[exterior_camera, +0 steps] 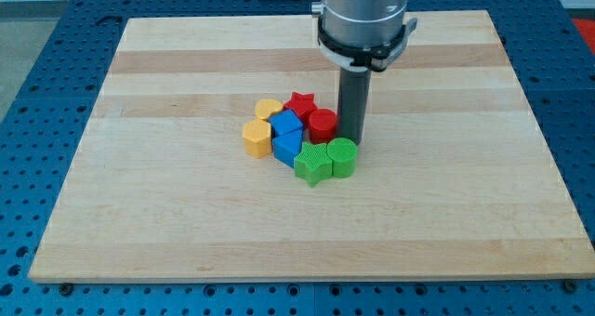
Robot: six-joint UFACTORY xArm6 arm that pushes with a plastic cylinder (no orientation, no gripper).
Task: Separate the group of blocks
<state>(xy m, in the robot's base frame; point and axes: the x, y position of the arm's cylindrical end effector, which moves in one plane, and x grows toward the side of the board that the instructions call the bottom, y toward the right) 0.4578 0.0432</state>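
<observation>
Several blocks sit bunched near the board's middle. A red star (300, 103) is at the group's top, with a red cylinder (323, 125) to its lower right. A yellow heart (269, 110) and a yellow hexagon (257, 138) are on the left. Two blue blocks (287, 124) (286, 147) sit in the middle. A green star (313, 164) and a green cylinder (342, 157) are at the bottom right. My tip (352, 138) stands just right of the red cylinder and just above the green cylinder, close to or touching both.
The wooden board (186, 223) lies on a blue perforated table (37, 93). The arm's grey body (363, 19) hangs over the board's top centre.
</observation>
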